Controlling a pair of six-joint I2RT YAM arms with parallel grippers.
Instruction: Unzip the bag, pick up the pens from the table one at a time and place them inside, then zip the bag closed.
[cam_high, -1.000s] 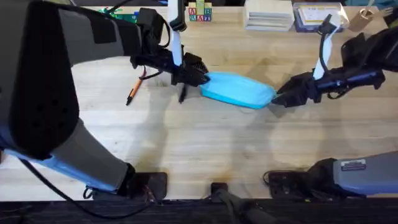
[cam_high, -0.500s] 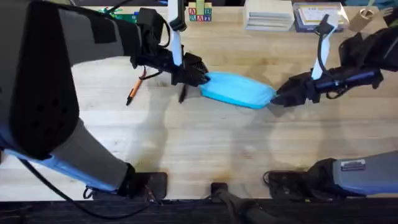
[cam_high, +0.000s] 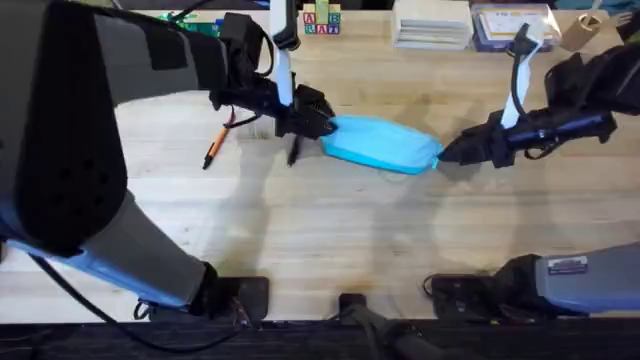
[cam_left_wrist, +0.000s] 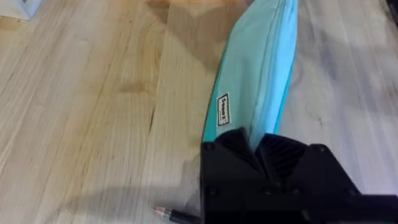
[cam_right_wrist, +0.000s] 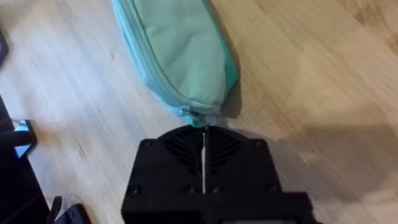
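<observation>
The light blue bag (cam_high: 385, 143) lies across the middle of the table (cam_high: 320, 240), zipper closed along its length. My left gripper (cam_high: 322, 127) is shut on the bag's left end; in the left wrist view the bag (cam_left_wrist: 255, 74) runs away from that gripper (cam_left_wrist: 258, 138). My right gripper (cam_high: 443, 153) sits at the bag's right end. In the right wrist view it (cam_right_wrist: 203, 129) is shut on the small zipper pull (cam_right_wrist: 194, 112) at the tip of the bag (cam_right_wrist: 180, 50). The orange pen (cam_high: 214, 146) lies left of the bag. The black pen (cam_high: 293, 151) (cam_left_wrist: 177, 216) lies under my left gripper.
Along the far edge stand alphabet blocks (cam_high: 322, 20), a white box (cam_high: 432, 22) and a blue-lidded box (cam_high: 510, 25). The left arm's large dark body (cam_high: 80, 130) covers the left side. Bare wood lies in front of the bag.
My right gripper has closed at the bag's right end. The left gripper, bag and pens have stayed put.
</observation>
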